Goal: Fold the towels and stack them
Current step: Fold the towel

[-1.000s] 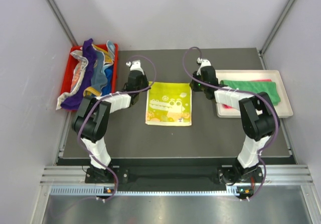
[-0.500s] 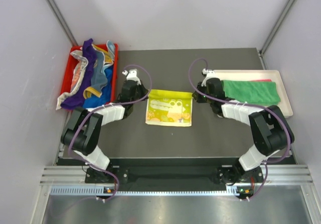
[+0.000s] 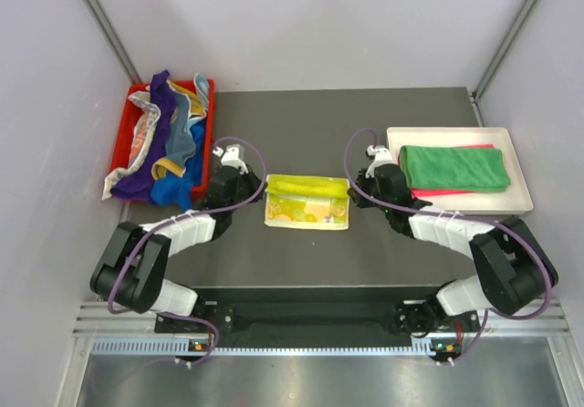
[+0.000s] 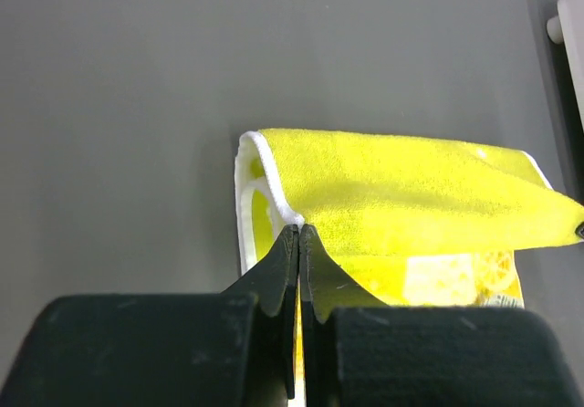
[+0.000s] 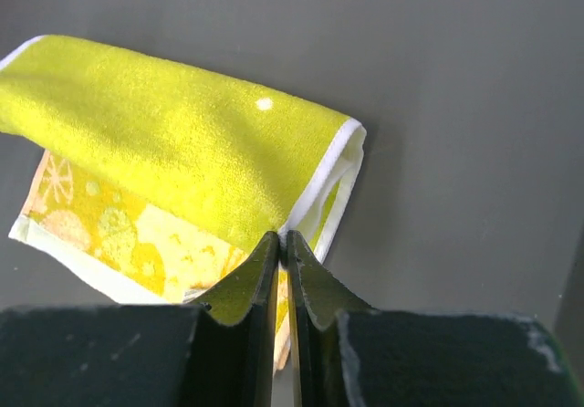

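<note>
Grey table (image 3: 383, 243), towel (image 3: 307, 203) now half-folded, left hand (image 4: 299, 232) and right hand (image 5: 281, 238) nearer

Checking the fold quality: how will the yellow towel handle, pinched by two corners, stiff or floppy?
Probably floppy: the yellow towel drapes in a soft curve between the left gripper and right gripper. Likely light, since thin pinches at two corners hold its lifted edge. Its fuzzy pile probably resists slipping.

The yellow-green towel (image 4: 401, 188) is seen to be fuzzy terry cloth, the table (image 4: 137, 78) matt and smooth, the red bin (image 3: 208, 97) plastic.
</note>
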Available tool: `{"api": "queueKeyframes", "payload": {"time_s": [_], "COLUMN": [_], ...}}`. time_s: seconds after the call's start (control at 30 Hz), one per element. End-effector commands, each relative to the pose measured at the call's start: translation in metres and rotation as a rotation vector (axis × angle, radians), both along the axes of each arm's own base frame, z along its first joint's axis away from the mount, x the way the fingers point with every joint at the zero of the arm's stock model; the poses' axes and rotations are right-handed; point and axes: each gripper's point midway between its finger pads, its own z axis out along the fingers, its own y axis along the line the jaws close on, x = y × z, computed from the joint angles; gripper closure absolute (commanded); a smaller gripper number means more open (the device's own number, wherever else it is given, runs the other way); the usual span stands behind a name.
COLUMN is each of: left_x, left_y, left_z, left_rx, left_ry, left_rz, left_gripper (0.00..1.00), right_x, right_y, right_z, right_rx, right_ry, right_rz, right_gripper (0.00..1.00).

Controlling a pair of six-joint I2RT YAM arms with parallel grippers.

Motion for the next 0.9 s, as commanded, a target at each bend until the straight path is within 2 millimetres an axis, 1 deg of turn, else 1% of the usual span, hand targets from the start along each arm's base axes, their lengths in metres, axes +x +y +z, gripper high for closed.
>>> {"api": "queueKeyframes", "payload": {"time_s": [0.0, 0.1, 0.13, 0.33, 0.37, 0.57, 0.87], "left_x": [-0.005, -0.011, -0.014, -0.023, -0.024, -0.032, -0.044], "left_y": [-0.007, -0.009, -0.008, -0.005, -0.005, -0.002, -0.001], "left_z": [0.02, 0.018, 0.015, 0.009, 0.01, 0.01, 0.006], "left_rx": [-0.052, -0.055, -0.053, -0.051, -0.053, -0.054, -0.069], "left_ry": [-0.06, -0.049, -0.04, -0.027, -0.029, -0.027, -0.003], "left_rz": [-0.022, -0.035, -0.034, -0.025, -0.025, -0.021, -0.028], "left_gripper": [1.0, 1.0, 1.0, 1.0, 1.0, 1.0, 1.0], "right_x": [0.001, -0.005, -0.007, -0.02, -0.022, -0.03, -0.04], "right_y": [0.003, 0.001, 0.001, 0.002, 0.001, 0.002, 0.008], "right_z": [0.026, 0.025, 0.023, 0.015, 0.012, 0.011, 0.005], "right_rx": [0.038, 0.03, 0.031, 0.036, 0.032, 0.043, 0.05], "right_ry": [-0.087, -0.085, -0.082, -0.069, -0.064, -0.061, -0.048], "right_rz": [-0.025, -0.025, -0.025, -0.023, -0.022, -0.019, -0.004], "right_gripper": [0.93, 0.93, 0.93, 0.93, 0.93, 0.93, 0.94]}}
